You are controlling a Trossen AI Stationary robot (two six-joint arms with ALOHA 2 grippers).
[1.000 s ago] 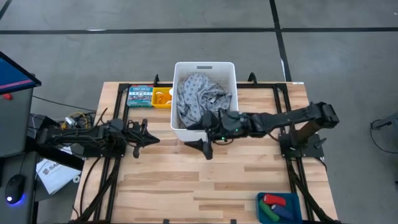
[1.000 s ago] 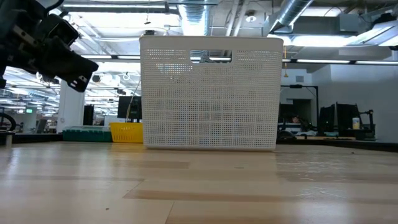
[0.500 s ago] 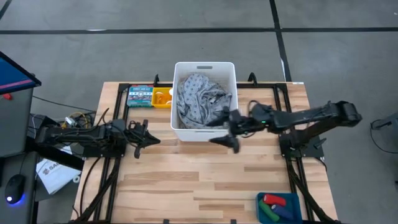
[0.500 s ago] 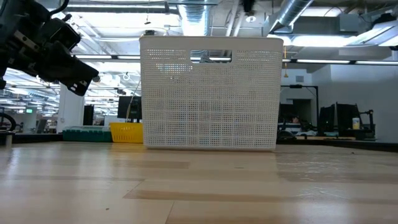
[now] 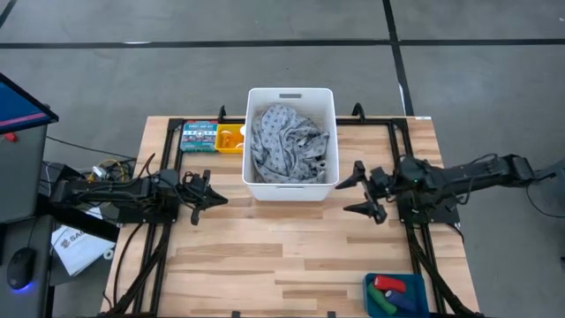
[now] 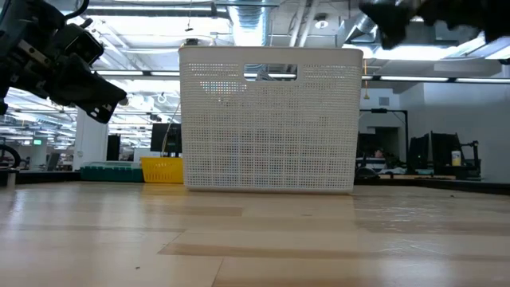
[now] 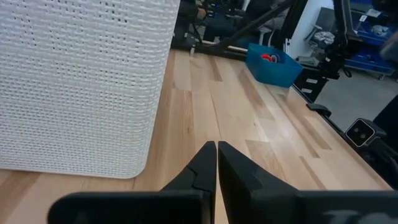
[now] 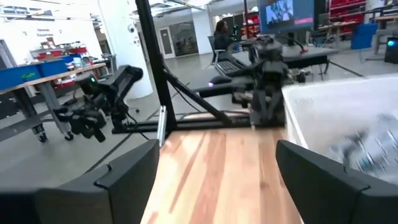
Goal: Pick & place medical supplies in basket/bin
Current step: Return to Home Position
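We see cloth [image 5: 287,141] in the bin [image 5: 291,192], so right fingers [image 8: 124,186] sit clear, apart and empty; left fingers [image 7: 200,171] parked together.

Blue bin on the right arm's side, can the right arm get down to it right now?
Probably yes: the right gripper hangs open over bare table, and nothing stands between it and the blue bin.

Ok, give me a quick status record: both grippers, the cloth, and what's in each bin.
left gripper: shut, empty, left of the white bin
right gripper: open, empty, right of the white bin
grey patterned cloth: inside white bin
yellow bin: back left, beside teal box; contents unclear
blue bin: near right corner; holds red bottle, green piece, dark blue cylinder
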